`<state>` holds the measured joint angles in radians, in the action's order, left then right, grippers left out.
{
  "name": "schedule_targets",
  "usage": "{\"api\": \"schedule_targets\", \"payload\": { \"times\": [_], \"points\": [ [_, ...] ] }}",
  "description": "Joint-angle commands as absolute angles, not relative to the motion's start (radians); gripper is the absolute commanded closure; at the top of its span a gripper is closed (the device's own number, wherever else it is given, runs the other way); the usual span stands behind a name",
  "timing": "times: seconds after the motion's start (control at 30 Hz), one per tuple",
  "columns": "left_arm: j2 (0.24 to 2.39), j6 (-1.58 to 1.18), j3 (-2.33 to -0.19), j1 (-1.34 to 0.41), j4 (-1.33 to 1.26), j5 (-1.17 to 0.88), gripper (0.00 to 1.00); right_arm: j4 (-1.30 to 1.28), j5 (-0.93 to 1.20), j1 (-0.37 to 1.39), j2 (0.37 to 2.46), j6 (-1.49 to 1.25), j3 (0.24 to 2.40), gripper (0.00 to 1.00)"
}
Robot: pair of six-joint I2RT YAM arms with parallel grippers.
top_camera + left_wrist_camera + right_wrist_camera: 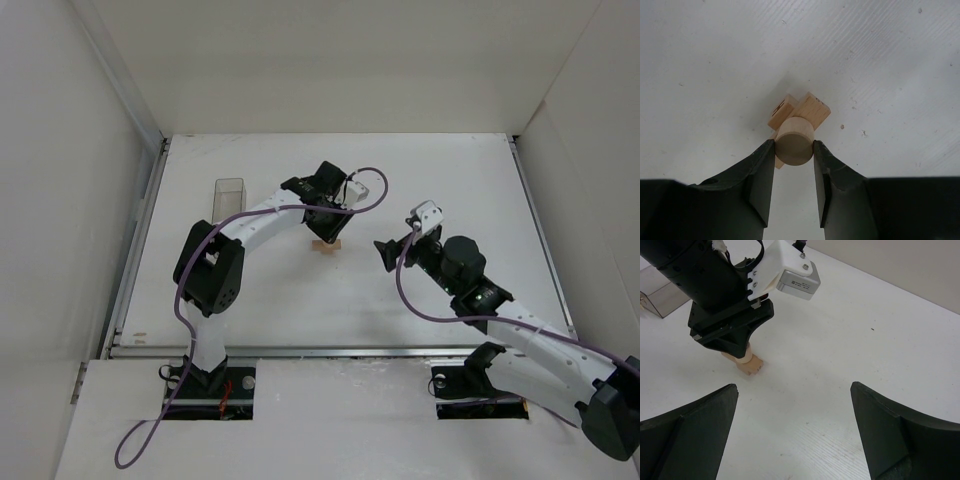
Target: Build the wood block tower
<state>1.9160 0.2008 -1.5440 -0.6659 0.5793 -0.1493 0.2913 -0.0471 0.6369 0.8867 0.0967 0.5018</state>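
Near the top view's centre, the left gripper (793,144) pinches a round peg (795,152) squarely over the crossed blocks (812,109), likely to seat it on top. The right gripper (794,390) stands spread and empty, right of them.

You have one clear plastic rectangular box (229,196), standing upright on the white table (440,170), toward its far left corner. A metal rail (350,351) runs along the table's near edge. Plain white walls (60,150) enclose your workspace on the left, far and right sides.
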Motion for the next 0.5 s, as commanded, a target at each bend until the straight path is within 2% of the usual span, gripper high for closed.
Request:
{"api": "schedule_targets", "payload": {
  "times": [0.0, 0.47],
  "points": [
    [1.881, 0.202, -1.528, -0.670, 0.574, -0.167, 1.00, 0.310, -0.067, 0.644, 0.861, 0.083, 0.494, 0.00],
    [1.881, 0.212, -1.552, -0.670, 0.601, -0.120, 1.00, 0.301, -0.067, 0.644, 0.851, 0.092, 0.494, 0.00]
  ]
}}
